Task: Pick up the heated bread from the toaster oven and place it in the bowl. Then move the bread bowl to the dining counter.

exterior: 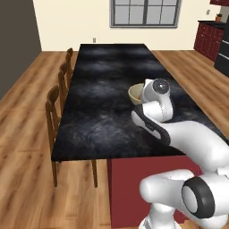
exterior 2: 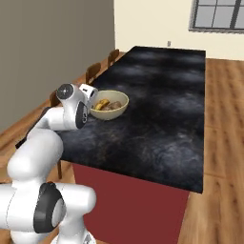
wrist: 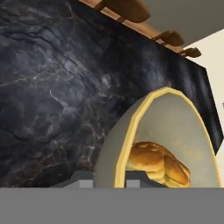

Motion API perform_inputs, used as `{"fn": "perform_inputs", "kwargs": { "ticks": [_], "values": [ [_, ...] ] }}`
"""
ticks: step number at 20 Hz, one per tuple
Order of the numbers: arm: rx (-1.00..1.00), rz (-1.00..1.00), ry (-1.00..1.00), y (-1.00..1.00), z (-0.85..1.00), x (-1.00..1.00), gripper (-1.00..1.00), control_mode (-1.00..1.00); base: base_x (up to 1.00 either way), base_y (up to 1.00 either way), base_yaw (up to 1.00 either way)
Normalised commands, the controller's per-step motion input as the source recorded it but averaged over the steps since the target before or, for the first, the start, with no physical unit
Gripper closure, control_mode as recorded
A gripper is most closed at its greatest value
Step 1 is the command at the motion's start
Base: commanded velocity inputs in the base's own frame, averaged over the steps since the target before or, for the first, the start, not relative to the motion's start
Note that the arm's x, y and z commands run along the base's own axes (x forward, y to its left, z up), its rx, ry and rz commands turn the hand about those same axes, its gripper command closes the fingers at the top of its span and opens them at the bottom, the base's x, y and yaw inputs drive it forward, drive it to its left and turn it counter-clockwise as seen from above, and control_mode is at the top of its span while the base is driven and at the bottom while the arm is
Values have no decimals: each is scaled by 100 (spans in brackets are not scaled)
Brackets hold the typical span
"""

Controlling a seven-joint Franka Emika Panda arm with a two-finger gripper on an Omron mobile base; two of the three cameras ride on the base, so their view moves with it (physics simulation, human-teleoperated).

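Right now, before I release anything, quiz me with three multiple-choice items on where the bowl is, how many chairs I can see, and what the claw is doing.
1. The bowl is held above:
A. the dining counter
B. the floor
C. a chair

2. Chairs along the counter's side in the left base view:
A. one
B. three
C. six

3. The claw:
A. hangs open above the slab
B. grips the bread
C. straddles the bowl's rim

Answers: A, dark slab lies under it; B, three backs show; C, a finger sits each side of the rim.

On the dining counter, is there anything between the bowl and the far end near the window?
No. In the right base view the bowl, holding the heated bread, is held up near the front; beyond it the dining counter is bare slab.
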Motion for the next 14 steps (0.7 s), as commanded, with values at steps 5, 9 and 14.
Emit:
{"fn": "perform_inputs", "kwargs": {
  "ticks": [5,9,14],
  "values": [
    [-1,0,1,-15,-51,100,100,-100,0,0,0],
    [0,0,13,-6,-57,99,100,-100,0,0,0],
    [0,0,18,-2,-61,77,100,-100,0,0,0]
  ]
}}
